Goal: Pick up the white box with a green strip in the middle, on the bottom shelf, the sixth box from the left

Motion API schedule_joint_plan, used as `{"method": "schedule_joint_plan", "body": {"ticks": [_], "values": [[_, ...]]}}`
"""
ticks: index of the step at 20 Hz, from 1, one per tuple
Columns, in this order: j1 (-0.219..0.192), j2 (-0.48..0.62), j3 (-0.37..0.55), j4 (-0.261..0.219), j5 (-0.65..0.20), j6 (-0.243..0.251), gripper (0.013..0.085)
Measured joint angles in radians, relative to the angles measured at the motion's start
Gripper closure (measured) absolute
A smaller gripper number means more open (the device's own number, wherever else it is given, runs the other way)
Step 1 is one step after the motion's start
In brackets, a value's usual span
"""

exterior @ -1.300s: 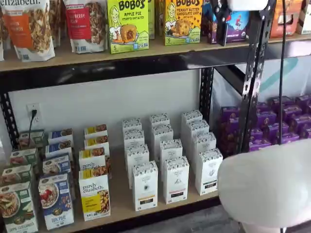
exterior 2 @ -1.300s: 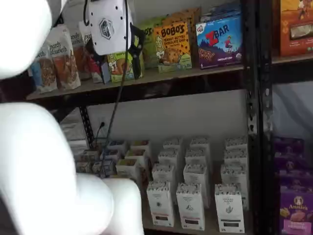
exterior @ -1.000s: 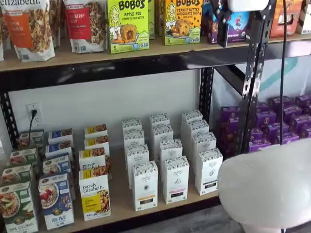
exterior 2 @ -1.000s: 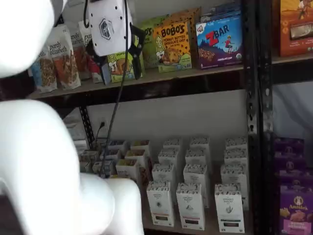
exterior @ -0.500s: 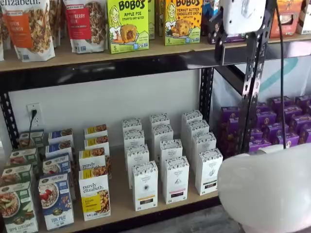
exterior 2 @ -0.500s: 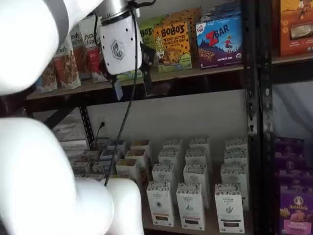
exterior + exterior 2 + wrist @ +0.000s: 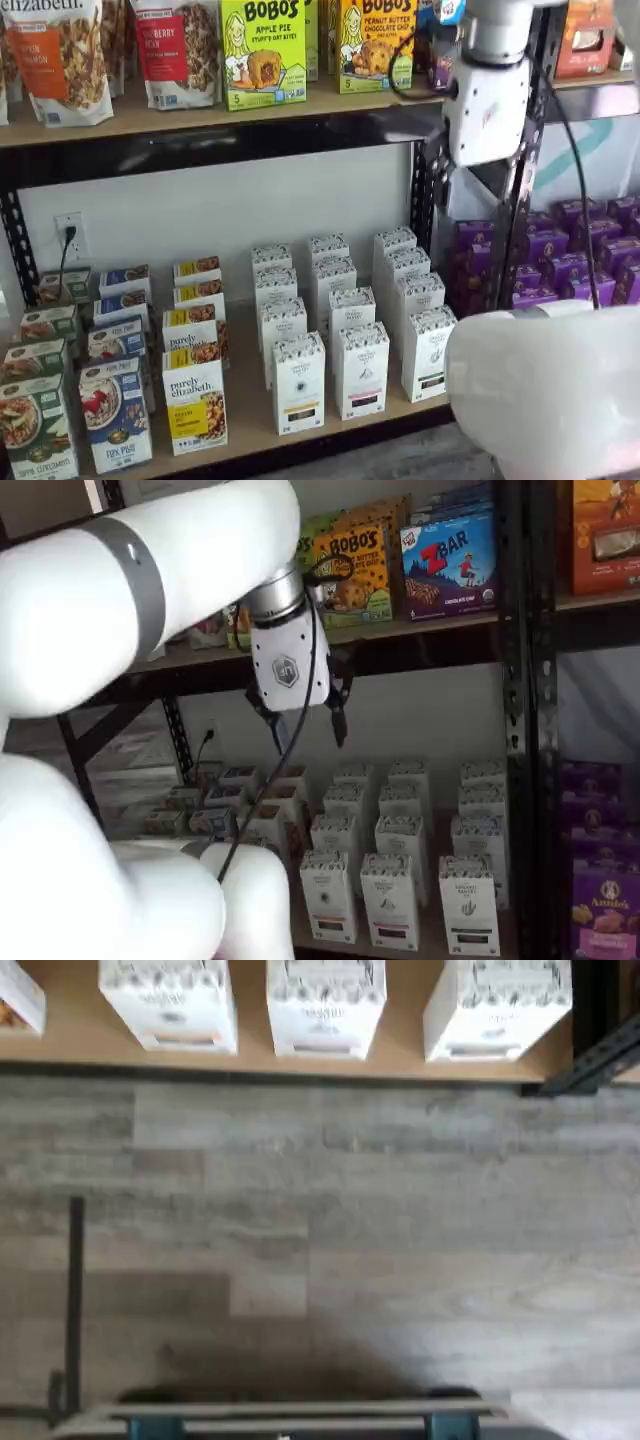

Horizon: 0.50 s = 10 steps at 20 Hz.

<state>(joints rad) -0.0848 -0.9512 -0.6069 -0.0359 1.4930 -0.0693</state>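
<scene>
The white box with the dark greenish strip stands at the right end of the front row of white cartons on the bottom shelf. It also shows as the white box and, in the wrist view, as the white box on the tan board beside the black upright. My gripper hangs in front of the wall between the two shelves, well above and in front of the white cartons. Its two black fingers stand apart with a plain gap and nothing between them. Its white body shows in front of the upright.
Like white cartons with other strips fill the rows beside and behind the box. Granola boxes stand to the left, purple boxes to the right past the black upright. The upper shelf holds snack boxes. My white arm fills the foreground.
My gripper has come down from in front of the upper shelf's goods to below that shelf's rail, moving toward the white cartons. Its fingers have stayed apart. The boxes have not moved.
</scene>
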Motion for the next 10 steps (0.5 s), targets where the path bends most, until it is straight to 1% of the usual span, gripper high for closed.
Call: {"method": "schedule_joint_plan", "body": {"ticks": [2, 4, 7, 10], "values": [[0.01, 0.04, 0.032, -0.037, -0.011, 0.011, 0.013], [0.009, 0.06, 0.085, -0.06, -0.063, 0.018, 0.013], [-0.016, 0.073, 0.178, -0.045, -0.192, 0.002, 0.013], [-0.025, 0.115, 0.243, -0.035, -0.296, -0.002, 0.013]]}}
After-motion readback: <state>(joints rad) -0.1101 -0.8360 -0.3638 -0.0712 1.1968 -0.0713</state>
